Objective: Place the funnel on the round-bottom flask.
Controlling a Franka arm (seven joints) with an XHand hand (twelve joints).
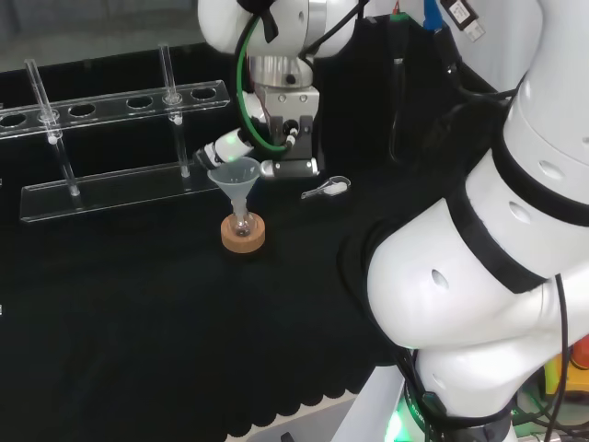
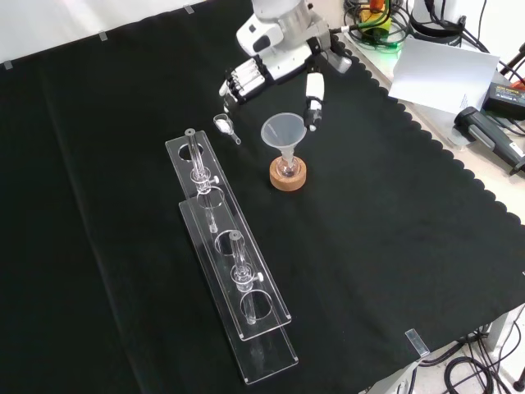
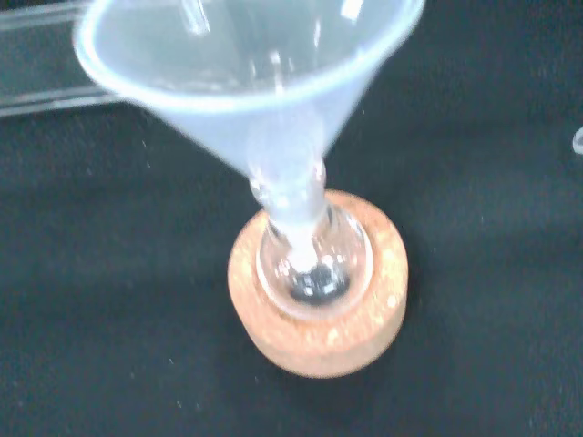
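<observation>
One translucent plastic funnel (image 2: 283, 131) sits with its stem in the neck of one small clear glass round-bottom flask (image 2: 286, 167), and the flask rests upright on one cork ring stand (image 2: 287, 176) on the black cloth (image 2: 394, 246). The wrist view confirms the fit: the funnel stem (image 3: 290, 196) passes down through the flask neck into the bulb (image 3: 314, 264), which sits in the hollow of the cork ring. A dark patch lies at the bottom of the bulb; whether it is contents or a reflection cannot be told.

The black and white hand (image 2: 271, 70) stands just behind the funnel in the front view. Its fingers are extended and spread. The thumb (image 2: 312, 103) reaches down beside the funnel rim, and contact with the rim cannot be made out. The other fingers (image 2: 242, 82) stand apart from the funnel.

One clear plastic test tube rack (image 2: 230, 254) holds two glass test tubes (image 2: 195, 160). One small clear scoop (image 2: 225, 126) lies between the rack and the hand. In the head view, the arm's white links cut off the right of the bench.
</observation>
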